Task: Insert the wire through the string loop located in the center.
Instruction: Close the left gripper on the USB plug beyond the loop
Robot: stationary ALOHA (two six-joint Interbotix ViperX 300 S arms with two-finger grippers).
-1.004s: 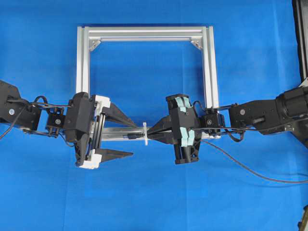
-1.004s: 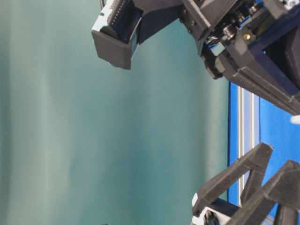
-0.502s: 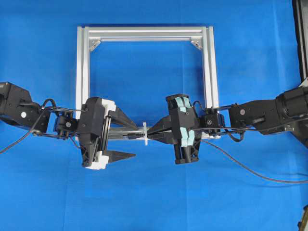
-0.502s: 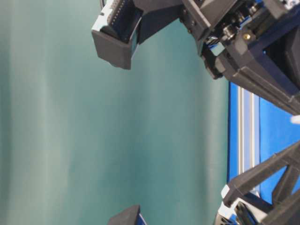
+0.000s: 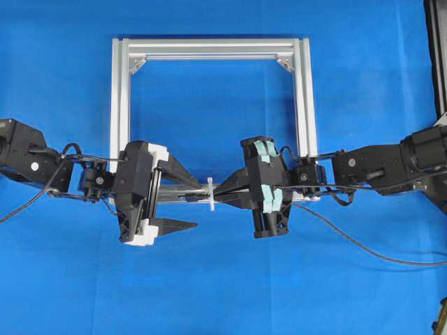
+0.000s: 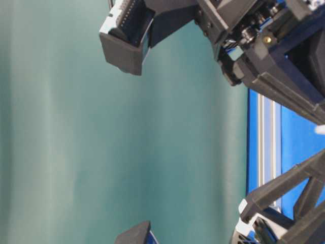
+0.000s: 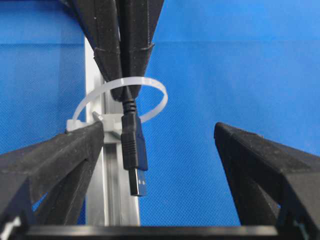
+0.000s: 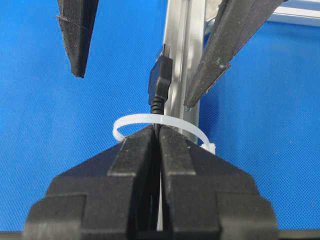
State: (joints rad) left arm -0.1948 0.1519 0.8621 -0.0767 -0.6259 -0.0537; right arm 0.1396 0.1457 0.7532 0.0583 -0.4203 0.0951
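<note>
The right gripper was clamped on the wire just behind its plug, with the plug already pushed through the string loop that stood on the near rail of the aluminium frame. The plug's long axis ran along that rail, pointing left straight into the gap of the left gripper, whose jaws stood wide on either side of it without touching. The left arm was therefore nearer to the plug's free end and, by my judgement, only needed to close on it; there were no containers.

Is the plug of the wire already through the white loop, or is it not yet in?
Through. In the left wrist view the wire hangs with its plug past the string loop, and the shut right hand holds it behind the loop.
</note>
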